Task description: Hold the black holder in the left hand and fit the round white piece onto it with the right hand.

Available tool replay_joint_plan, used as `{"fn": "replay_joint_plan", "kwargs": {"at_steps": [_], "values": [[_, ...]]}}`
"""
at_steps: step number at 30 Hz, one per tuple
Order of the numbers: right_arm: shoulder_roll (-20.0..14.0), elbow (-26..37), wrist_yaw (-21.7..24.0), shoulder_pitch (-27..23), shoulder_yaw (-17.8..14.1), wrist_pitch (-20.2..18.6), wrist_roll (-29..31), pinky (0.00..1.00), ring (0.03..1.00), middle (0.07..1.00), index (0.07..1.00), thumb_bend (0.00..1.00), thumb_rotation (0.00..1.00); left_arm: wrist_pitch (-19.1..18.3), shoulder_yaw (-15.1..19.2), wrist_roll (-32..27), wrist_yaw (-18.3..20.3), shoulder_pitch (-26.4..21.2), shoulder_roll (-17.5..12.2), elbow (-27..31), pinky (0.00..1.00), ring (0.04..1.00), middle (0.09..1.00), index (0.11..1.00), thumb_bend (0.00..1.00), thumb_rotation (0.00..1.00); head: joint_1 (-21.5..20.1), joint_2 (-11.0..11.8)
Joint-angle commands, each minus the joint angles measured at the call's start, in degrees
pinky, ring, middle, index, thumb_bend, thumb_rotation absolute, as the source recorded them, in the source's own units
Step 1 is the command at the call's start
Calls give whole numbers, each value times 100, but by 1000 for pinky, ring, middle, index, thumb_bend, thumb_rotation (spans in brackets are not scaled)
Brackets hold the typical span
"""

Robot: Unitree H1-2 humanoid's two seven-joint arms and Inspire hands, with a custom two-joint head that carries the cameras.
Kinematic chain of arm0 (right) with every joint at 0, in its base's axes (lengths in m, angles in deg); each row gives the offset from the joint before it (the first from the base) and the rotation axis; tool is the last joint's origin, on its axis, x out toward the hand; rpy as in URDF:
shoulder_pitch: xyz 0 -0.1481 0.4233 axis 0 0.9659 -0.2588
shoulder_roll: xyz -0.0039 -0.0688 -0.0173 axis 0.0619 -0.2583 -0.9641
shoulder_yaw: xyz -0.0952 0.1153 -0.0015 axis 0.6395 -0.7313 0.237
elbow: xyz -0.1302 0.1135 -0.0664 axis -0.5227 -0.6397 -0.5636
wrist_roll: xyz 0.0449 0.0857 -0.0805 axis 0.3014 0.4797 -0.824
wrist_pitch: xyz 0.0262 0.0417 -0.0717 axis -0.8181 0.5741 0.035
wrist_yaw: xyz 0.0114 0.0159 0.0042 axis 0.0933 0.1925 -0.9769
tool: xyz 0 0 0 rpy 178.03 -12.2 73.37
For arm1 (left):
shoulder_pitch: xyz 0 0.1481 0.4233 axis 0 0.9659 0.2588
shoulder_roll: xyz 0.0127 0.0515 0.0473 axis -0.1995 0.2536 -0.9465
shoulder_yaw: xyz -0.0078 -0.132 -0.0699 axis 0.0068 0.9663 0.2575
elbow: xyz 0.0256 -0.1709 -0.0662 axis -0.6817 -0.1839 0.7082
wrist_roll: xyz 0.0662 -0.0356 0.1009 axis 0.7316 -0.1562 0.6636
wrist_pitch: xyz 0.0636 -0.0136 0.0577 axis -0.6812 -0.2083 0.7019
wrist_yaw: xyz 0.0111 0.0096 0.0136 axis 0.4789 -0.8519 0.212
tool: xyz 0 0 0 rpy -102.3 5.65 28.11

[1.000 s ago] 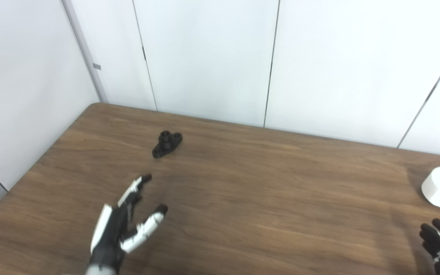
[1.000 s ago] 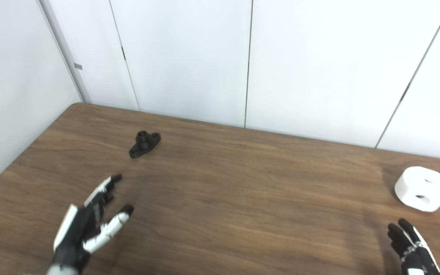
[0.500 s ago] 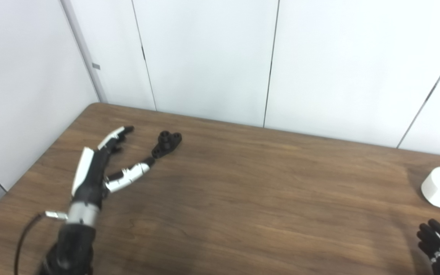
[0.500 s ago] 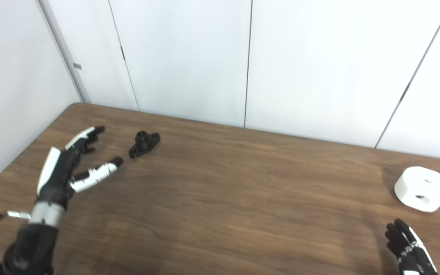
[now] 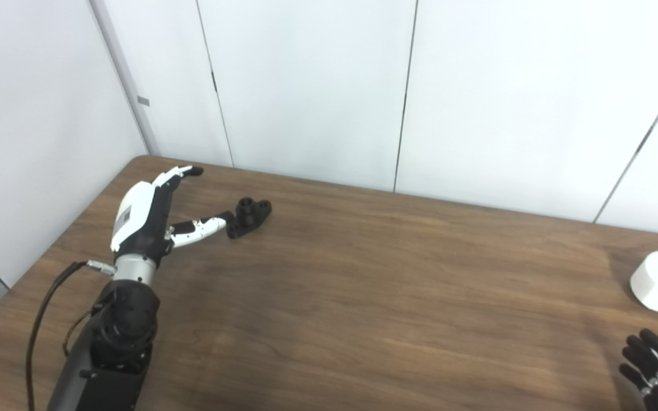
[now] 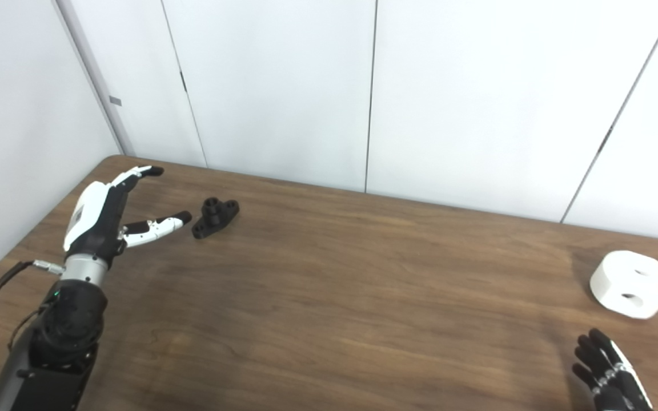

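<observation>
At left, your left hand [image 6: 113, 214] is spread just beside the black holder [image 6: 215, 216]; the round white piece [image 6: 632, 283] sits far right.

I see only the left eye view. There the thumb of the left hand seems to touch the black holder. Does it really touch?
Observer: No. In the right eye view a small gap shows between the black holder and the thumb tip of the left hand.
Operator: The round white piece is cut by my right edge. How does it lie?
Observer: The round white piece shows whole here, flat on the table, with two holes visible.
Operator: And the right hand?
Observer: The right hand is low at the bottom edge, fingers apart, holding nothing, apart from the white piece.
</observation>
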State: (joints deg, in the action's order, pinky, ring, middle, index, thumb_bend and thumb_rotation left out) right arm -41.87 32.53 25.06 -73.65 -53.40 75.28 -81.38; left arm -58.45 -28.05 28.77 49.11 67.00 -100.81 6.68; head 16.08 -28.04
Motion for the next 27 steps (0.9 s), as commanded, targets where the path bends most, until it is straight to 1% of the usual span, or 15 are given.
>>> {"fn": "replay_joint_plan", "kwargs": {"at_steps": [1, 5, 8, 11, 13, 16, 21, 24, 27], "values": [[74, 44, 16, 507, 74, 246, 90, 847, 876, 879, 885, 682, 866, 130, -33, 204, -171, -249, -187, -72, 1000, 963, 918, 811, 857, 315, -1, -17], [94, 112, -10, 528, 76, 167, 92, 842, 871, 876, 884, 682, 859, 126, -322, 547, -239, -420, -279, -530, 1000, 971, 919, 800, 914, 406, -9, -31], [111, 122, -36, 527, 79, 166, 59, 850, 873, 873, 884, 686, 859, 2, -502, 746, -231, -522, -289, -734, 1000, 991, 930, 808, 932, 446, -15, -30], [126, 110, -47, 526, 88, 217, 34, 831, 865, 870, 883, 687, 860, 37, -610, 851, -280, -604, -299, -943, 1000, 995, 935, 810, 945, 465, -25, -34], [140, 105, -63, 525, 92, 229, 11, 821, 860, 868, 879, 694, 861, -5, -661, 889, -266, -663, -300, -1063, 1000, 997, 939, 814, 951, 476, -34, -37], [142, 110, -68, 529, 101, 224, -27, 848, 871, 872, 884, 699, 871, -38, -744, 969, -254, -744, -302, -1236, 1000, 1000, 945, 819, 953, 480, -40, -34], [155, 140, -70, 540, 110, 208, -31, 839, 872, 871, 886, 693, 867, -123, -874, 1064, -291, -851, -290, -1488, 1000, 1000, 949, 819, 966, 492, -72, -33], [145, 167, -67, 547, 116, 169, -38, 855, 876, 874, 890, 694, 873, -103, -909, 1058, -343, -898, -272, -1583, 1000, 999, 945, 809, 973, 497, -72, -33], [147, 204, -55, 563, 120, 170, -2, 870, 879, 879, 895, 674, 867, -167, -937, 1082, -346, -960, -260, -1676, 1000, 1000, 945, 806, 972, 498, -93, -45]]}}
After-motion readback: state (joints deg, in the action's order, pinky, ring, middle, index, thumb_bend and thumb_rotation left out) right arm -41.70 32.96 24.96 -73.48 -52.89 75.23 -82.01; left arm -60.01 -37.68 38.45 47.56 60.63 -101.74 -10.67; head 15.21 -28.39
